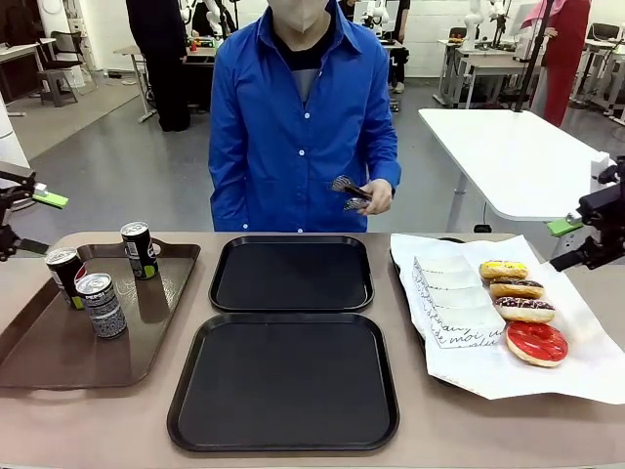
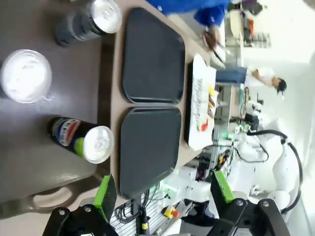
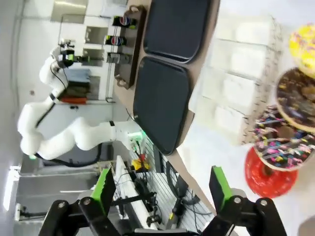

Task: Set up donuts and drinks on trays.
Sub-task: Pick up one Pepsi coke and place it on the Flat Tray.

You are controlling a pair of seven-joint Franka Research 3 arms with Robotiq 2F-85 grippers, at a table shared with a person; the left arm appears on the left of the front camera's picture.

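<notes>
Left gripper [image 2: 162, 191]: hung wide open and empty above the three drinks [image 1: 101, 304] standing close together on the brown tray [image 1: 39, 357].

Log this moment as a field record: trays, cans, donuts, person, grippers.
black trays: two, mid-table, nothing on them
cans: three, upright on brown tray
donuts: four in a row on white paper, beside white boxes
person: holding tongs at far side
left gripper: open, raised over the cans
right gripper: open, raised over the donuts
</notes>
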